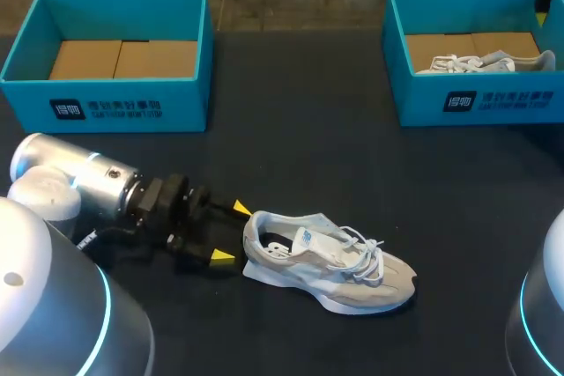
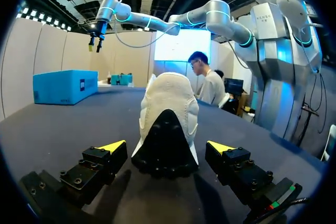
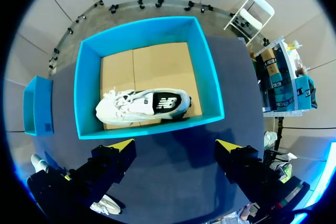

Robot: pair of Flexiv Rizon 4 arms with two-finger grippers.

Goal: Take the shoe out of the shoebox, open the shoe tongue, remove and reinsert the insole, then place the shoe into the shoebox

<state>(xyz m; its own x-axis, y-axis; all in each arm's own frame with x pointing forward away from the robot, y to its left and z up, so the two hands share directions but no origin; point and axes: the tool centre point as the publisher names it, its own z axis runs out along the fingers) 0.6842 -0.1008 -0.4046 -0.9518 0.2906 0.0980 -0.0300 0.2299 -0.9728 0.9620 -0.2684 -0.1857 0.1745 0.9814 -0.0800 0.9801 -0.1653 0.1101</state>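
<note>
Inspecting the left gripper [image 1: 231, 232] first: found spread wide, low over the black table [image 1: 352, 165], with the heel of the grey-white shoe [image 1: 326, 261] set between its two yellow tips. Confirmed from the left wrist view: left gripper [image 2: 167, 146] open to either side of the shoe [image 2: 169, 114], a gap showing at each finger, nothing gripped. Located the shoe standing on its sole near the table's front edge, toe pointing away from the left arm [image 1: 79, 182], laces loose. Found the right gripper [image 3: 176, 145] likewise spread and holding nothing, hanging high over the right shoebox [image 3: 86, 93]. Cross-checked in the left wrist view: right gripper [image 2: 95, 43] well above the right shoebox [image 2: 65, 86]. Noted a second shoe [image 3: 144, 103], white, standing on its sole on the cardboard floor of that box, and visible again in the head view as the second shoe [image 1: 480, 62]. Recorded the left shoebox [image 1: 106, 99] at the table's far left, showing its cardboard liner [image 1: 123, 59], well apart from the right shoebox [image 1: 476, 103] at the far right. Could not see the right gripper from the head view, only a rounded part of the right arm [image 1: 542, 323] at the edge. Right shoebox cut off there by the same edge. Toe and laces hidden behind the heel in the left wrist view. Able to make out the second shoe's insole in the right wrist view.
</note>
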